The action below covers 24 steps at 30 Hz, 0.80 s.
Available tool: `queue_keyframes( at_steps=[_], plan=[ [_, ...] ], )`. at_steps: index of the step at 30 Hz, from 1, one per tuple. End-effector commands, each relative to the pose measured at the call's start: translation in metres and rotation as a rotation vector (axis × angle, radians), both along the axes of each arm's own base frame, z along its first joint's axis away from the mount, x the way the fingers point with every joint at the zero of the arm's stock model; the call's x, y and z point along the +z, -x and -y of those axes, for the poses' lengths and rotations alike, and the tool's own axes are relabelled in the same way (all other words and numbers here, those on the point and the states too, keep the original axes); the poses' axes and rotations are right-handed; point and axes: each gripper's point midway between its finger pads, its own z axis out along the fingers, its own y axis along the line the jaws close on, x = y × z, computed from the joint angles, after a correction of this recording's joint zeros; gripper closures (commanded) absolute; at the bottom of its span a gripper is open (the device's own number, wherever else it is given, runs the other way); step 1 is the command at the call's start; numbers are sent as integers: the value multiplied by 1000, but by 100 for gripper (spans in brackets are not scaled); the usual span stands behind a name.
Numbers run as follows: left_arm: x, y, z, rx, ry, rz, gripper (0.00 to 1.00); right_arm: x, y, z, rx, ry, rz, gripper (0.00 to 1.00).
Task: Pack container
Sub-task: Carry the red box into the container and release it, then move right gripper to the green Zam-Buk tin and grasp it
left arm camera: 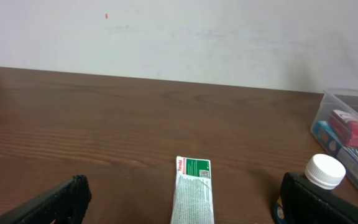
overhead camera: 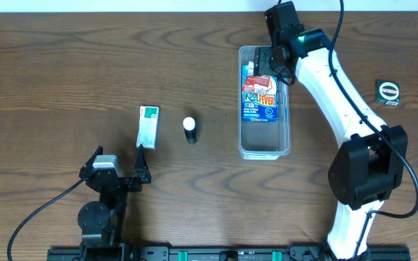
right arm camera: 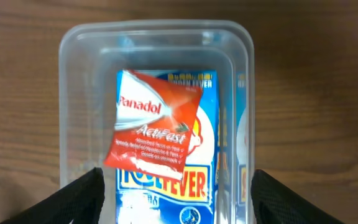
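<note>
The clear plastic container (overhead camera: pixel 265 148) stands right of centre on the table. It holds a blue Kool Fever carton (overhead camera: pixel 260 105) with a red Panadol box (right arm camera: pixel 154 127) lying on the carton's far end. My right gripper (right arm camera: pixel 178 205) is open and empty, hovering above the container's far end (overhead camera: pixel 273 59). A green and white box (overhead camera: pixel 148 125) and a small dark bottle with a white cap (overhead camera: pixel 190 129) lie on the table left of the container. My left gripper (left arm camera: pixel 182 208) is open and empty, raised near the front, with the green box (left arm camera: pixel 192 190) between its fingers' line.
A small black round-labelled item (overhead camera: pixel 389 90) lies at the far right. The container's corner (left arm camera: pixel 347 99) and the bottle's cap (left arm camera: pixel 325 171) show at the right of the left wrist view. A white wall edges the table's far side.
</note>
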Motion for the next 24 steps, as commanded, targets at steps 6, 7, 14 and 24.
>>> queue_keyframes(
  at_steps=[6,7,14,24],
  plan=[
    [-16,1,2,-12,-3,-50,2,1,-8,-7,-5,-55,26,23],
    [-16,1,2,-12,-3,-50,2,3,-10,-12,7,-85,31,23],
    [-16,1,2,-12,-3,-50,2,8,-20,-16,14,-112,72,29],
    [-16,1,2,-12,-4,-50,2,4,-30,90,-126,20,50,18]
  ],
)
